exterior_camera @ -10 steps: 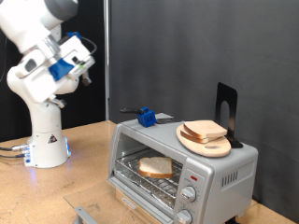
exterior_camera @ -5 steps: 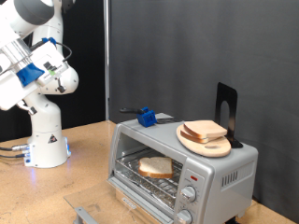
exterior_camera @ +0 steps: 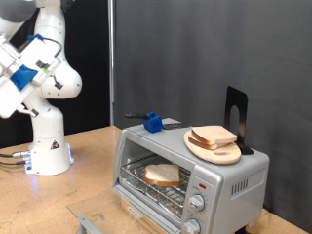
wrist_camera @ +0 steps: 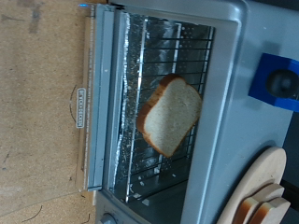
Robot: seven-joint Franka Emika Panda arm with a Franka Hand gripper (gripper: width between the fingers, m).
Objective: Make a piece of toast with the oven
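The oven (exterior_camera: 234,181) stands at the exterior view's lower right with its door (exterior_camera: 90,223) folded down open. A single slice of toast (exterior_camera: 162,175) lies flat on the wire rack inside. In the wrist view the toast (wrist_camera: 170,114) shows on the rack (wrist_camera: 192,56) from above, with the open door (wrist_camera: 91,93) beside it. The arm's hand (exterior_camera: 29,66) is raised high at the exterior view's top left, far from the oven. Its fingers do not show clearly in either view, and nothing shows held.
A round wooden board (exterior_camera: 222,154) with stacked bread slices (exterior_camera: 213,136) sits on the oven top, also in the wrist view (wrist_camera: 260,179). A blue object (exterior_camera: 153,122) and a black stand (exterior_camera: 236,109) are on top too. Knobs (exterior_camera: 198,203) face front. The robot base (exterior_camera: 47,146) stands on the wooden table.
The arm has swung towards the exterior view's left, away from the oven. The toast, the oven door and the board have not moved.
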